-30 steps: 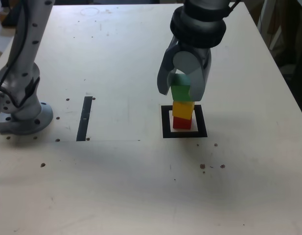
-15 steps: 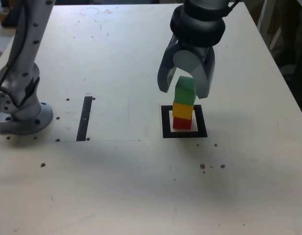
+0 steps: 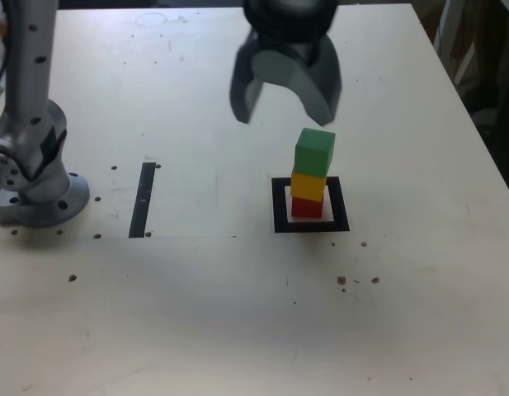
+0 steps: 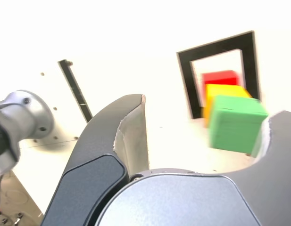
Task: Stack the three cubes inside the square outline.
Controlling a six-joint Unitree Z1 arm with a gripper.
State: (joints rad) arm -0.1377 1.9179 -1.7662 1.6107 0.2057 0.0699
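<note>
Green cube tops the yellow and red cubes inside the square outline. With the tool spread apart above the outline's exterior-view left, retreat smoothly upward, never brushing the stack.

In the wrist view, the pincer is open, and between its two fingers there is the pale surface of the table. The green cube is nearest to the camera and covers a part of the yellow cube, which covers a part of the red cube. Behind them is the black square outline, and well apart from it lie a straight black strip and the grey arm base.
</note>
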